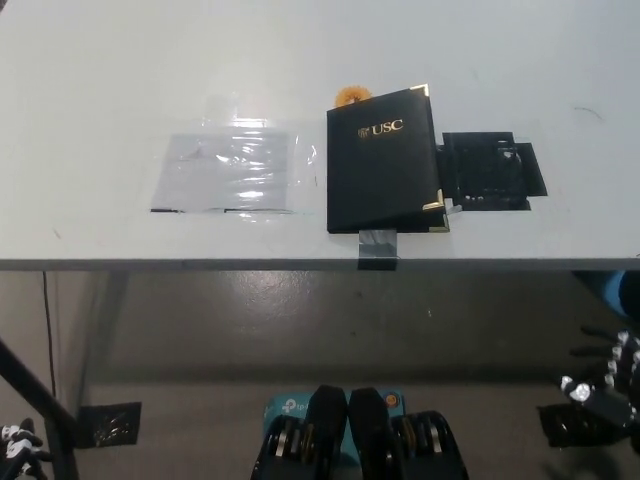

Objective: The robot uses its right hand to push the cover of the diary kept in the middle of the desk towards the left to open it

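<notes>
The diary (385, 160) lies shut on the desk (100, 60) a little right of the frame's centre, near the desk's front edge, its black cover bearing gold lettering and gold corners; the lower right corner of the cover looks slightly lifted from the pages beneath, which seems the natural place to start. The right hand (600, 395) hangs at the right edge of the frame, about level with the desk top and well apart from the diary; nothing is held, and its fingers look somewhat spread, though the dark shape is hard to read. To do the step well, the hand would probably need to rise above the desk, come in from the diary's right side, catch the free edge of the cover and sweep it leftward in an arc, staying clear of the spine side; a flat push without lifting the edge would likely slide the whole diary instead. A strip of grey tape (378, 248) at the front edge appears to touch the diary, perhaps anchoring it.

The left hand (20, 445) is cut off at the lower left corner; I cannot tell how its fingers stand. An orange thing (350, 95) peeks from behind the diary's upper left, mostly hidden; a black flat piece (495, 170) beside the diary's right and a clear plastic sheet (225, 170) to its left are hard to identify.
</notes>
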`<action>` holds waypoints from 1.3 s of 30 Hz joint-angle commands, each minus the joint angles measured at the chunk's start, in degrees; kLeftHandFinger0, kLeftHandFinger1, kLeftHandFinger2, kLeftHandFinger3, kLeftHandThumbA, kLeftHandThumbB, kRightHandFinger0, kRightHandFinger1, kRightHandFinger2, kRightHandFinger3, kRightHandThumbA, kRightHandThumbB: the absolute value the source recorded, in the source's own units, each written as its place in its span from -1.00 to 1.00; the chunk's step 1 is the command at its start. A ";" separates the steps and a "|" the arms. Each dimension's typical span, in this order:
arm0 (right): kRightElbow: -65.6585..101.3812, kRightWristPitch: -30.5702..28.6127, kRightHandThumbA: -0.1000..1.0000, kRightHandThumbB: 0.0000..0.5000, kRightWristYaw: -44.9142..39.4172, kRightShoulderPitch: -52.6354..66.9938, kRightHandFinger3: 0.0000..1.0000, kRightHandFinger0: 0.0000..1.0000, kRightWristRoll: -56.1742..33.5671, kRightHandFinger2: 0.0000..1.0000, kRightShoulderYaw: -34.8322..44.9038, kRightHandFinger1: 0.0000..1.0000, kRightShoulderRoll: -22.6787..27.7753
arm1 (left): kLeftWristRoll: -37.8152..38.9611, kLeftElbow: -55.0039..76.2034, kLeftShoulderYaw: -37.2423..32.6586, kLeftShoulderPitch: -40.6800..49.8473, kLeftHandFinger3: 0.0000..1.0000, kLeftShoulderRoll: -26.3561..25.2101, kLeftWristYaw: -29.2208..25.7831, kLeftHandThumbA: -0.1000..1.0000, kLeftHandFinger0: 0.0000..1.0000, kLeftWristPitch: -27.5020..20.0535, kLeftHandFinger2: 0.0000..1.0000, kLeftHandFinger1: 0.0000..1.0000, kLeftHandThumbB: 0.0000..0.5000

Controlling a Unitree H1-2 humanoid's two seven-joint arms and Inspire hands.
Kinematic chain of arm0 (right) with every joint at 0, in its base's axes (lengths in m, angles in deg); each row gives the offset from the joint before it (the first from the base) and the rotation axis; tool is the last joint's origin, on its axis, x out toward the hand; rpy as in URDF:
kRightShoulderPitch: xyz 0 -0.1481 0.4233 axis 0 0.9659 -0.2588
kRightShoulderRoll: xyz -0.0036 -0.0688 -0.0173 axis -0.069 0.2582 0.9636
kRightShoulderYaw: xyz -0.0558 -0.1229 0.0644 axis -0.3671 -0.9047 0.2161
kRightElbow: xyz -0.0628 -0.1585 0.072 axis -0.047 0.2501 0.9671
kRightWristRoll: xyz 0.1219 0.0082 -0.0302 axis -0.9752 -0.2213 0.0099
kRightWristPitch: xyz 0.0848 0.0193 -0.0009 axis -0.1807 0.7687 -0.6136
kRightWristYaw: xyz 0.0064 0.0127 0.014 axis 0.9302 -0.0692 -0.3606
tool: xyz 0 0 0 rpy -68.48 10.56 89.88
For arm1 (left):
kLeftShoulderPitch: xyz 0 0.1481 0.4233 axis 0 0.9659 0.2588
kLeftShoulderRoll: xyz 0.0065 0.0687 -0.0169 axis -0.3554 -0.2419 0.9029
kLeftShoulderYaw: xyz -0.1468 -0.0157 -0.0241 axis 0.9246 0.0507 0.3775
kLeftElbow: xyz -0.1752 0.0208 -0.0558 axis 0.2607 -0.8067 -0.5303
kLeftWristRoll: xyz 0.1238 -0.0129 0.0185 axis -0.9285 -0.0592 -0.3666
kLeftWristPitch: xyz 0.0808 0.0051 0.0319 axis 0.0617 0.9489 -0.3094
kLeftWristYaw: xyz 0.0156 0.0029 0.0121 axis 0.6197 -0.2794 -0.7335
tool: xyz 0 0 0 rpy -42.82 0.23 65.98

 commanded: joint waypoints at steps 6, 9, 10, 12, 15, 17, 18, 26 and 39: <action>13.52 7.69 0.84 -0.36 -7.69 -7.32 0.39 -0.55 0.32 0.03 -7.40 -0.30 3.86 | 1.49 1.01 0.55 0.01 -0.41 -1.11 1.20 0.00 -0.35 -0.79 -0.59 -0.21 1.00; 16.34 10.39 0.84 -0.32 -8.14 -10.74 0.40 -0.48 0.25 0.02 -8.70 -0.26 3.70 | 1.63 1.44 0.63 0.11 -0.43 -0.98 0.84 0.01 -0.33 -0.06 -0.61 -0.20 1.00; 17.63 12.01 0.89 -0.34 -8.32 -12.50 0.41 -0.47 0.67 -0.01 -9.27 -0.27 3.66 | 1.63 1.51 0.60 0.11 -0.44 -0.97 0.71 0.01 -0.33 0.17 -0.61 -0.20 1.00; 18.63 13.11 0.85 -0.37 -8.85 -16.81 0.40 -0.49 -1.79 -0.04 -9.05 -0.29 2.52 | 1.32 1.29 0.35 0.16 -0.43 -1.22 1.00 0.04 -0.36 -0.68 -0.59 -0.20 1.00; 18.00 12.72 0.92 -0.46 -9.38 -19.47 0.42 -0.47 -2.19 -0.04 -9.13 -0.27 2.09 | 0.50 1.69 0.10 0.98 -0.38 -1.32 0.63 0.09 -0.32 -0.64 -0.56 -0.19 1.00; 16.30 15.73 0.86 -0.62 -8.65 -22.53 0.42 -0.23 -7.30 -0.07 -6.43 -0.22 -0.88 | 0.35 1.42 0.02 0.96 -0.36 -1.38 0.57 0.08 -0.34 -0.79 -0.56 -0.21 1.00; 15.99 16.71 0.86 -0.61 -8.32 -23.18 0.42 -0.21 -8.81 -0.08 -5.36 -0.21 -1.64 | 0.37 1.47 -0.09 0.85 -0.35 -1.27 0.55 0.08 -0.34 -0.62 -0.56 -0.21 1.00; 9.36 21.89 1.00 -0.47 0.63 -31.15 0.64 0.40 -15.21 0.28 7.57 0.28 -14.27 | 1.29 1.96 -0.05 1.58 -0.45 -0.81 0.81 0.05 -0.35 -0.75 -0.63 -0.22 1.00; 1.05 16.70 1.00 -0.28 12.46 -35.36 1.00 1.00 -20.58 0.97 22.76 0.96 -26.39 | 2.23 1.58 0.21 1.31 -0.46 -0.66 1.28 0.01 -0.36 -1.10 -0.62 -0.24 1.00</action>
